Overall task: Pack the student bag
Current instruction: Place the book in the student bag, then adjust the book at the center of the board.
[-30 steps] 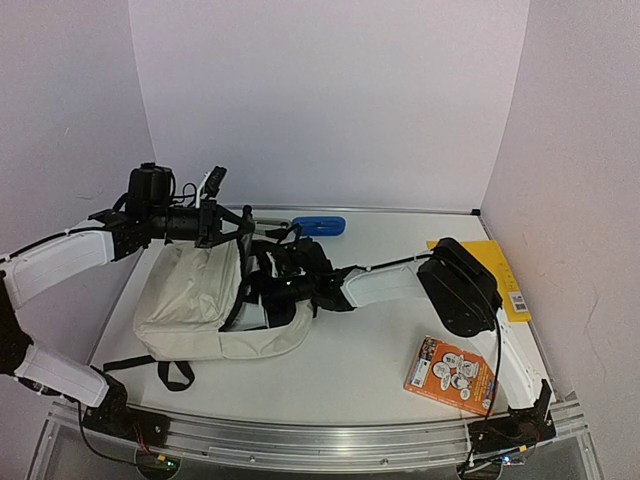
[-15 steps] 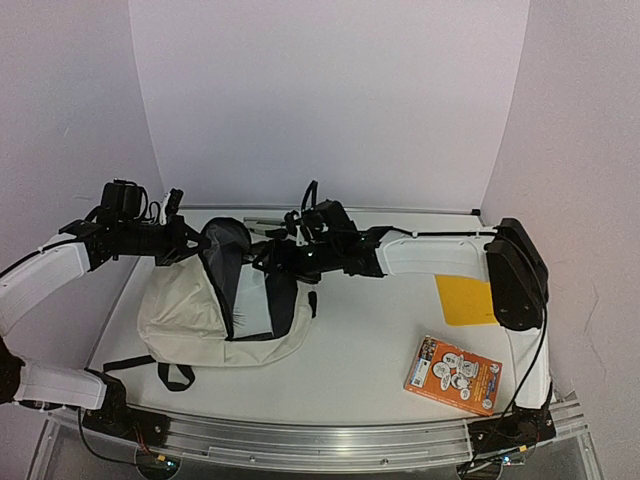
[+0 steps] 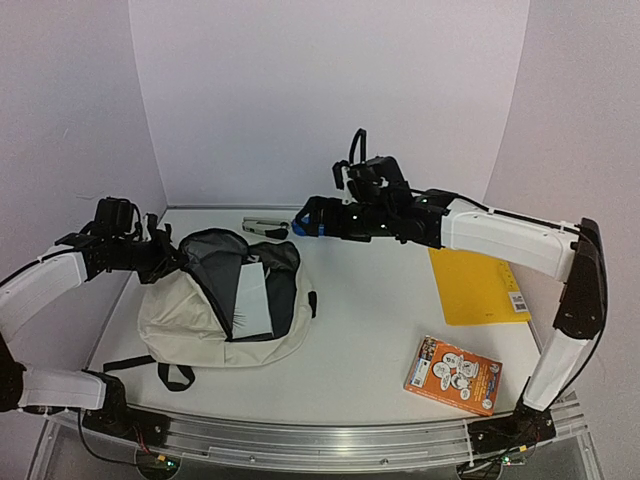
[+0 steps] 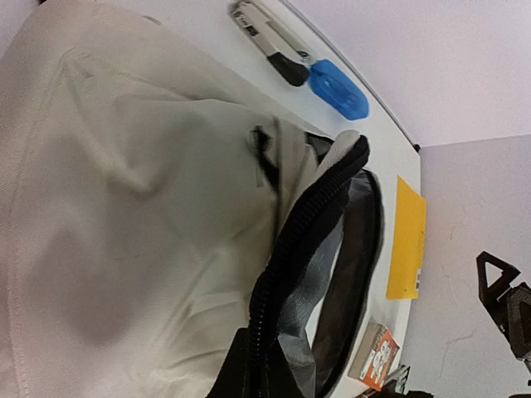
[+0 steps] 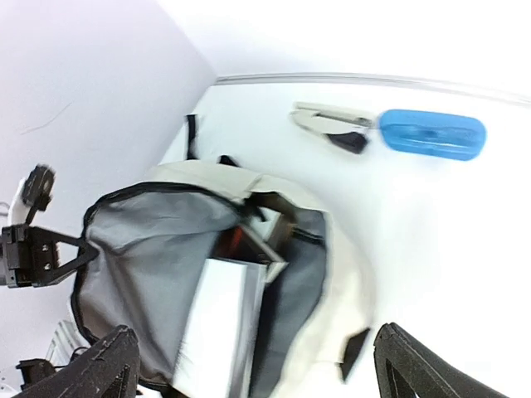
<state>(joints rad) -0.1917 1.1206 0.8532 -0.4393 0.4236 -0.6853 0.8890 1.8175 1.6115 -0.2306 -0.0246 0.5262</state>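
White surface [image 3: 370, 330], lilac walls. My left claw [image 3: 160, 255] pinches the bag [image 3: 190, 310] rim, holding it agape at left. White book [image 3: 255, 300] inside. Right claw [image 3: 310, 218] spread wide, empty. Yellow folder [image 3: 475, 285], orange book [image 3: 452, 375], blue case [image 5: 431, 133] and stapler [image 3: 262, 226] lie outside (barely started, I'd judge).

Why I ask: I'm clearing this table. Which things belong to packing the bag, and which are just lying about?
In the job: student bag, open; left gripper, shut on its rim; white book inside; right gripper, open, empty.
Lying about, perhaps still to pack: blue case, stapler, yellow book, orange book.
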